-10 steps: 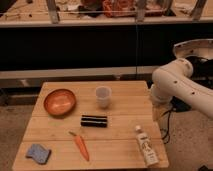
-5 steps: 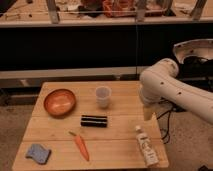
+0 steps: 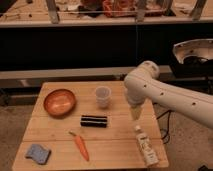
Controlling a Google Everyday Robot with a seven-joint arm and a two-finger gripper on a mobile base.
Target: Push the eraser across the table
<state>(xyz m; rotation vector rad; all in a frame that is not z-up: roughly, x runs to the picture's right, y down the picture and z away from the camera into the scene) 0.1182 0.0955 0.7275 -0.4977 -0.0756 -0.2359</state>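
The black eraser [image 3: 94, 121] lay flat near the middle of the counter [image 3: 115, 142]. The gripper [image 3: 135, 114] hung from the big white arm over the right side of the counter. It was above the top of the bottle [image 3: 146, 146] and off to the right of the eraser, not touching it. I could not tell if the gripper was open or closed.

A few things could go wrong from here. If the gripper came down where it was, it might bump the bottle. The bottle lay close to the right edge, so it could roll off. If the gripper pushed only one end of the eraser, the eraser would likely spin and not slide.

The white cup [image 3: 103, 96] stood just behind the eraser, so a push toward the back could knock it over. The orange bowl [image 3: 59, 102] sat to the back left. The carrot [image 3: 80, 146] lay in front, a bit left. The blue sponge [image 3: 38, 153] was far off in the front left corner.
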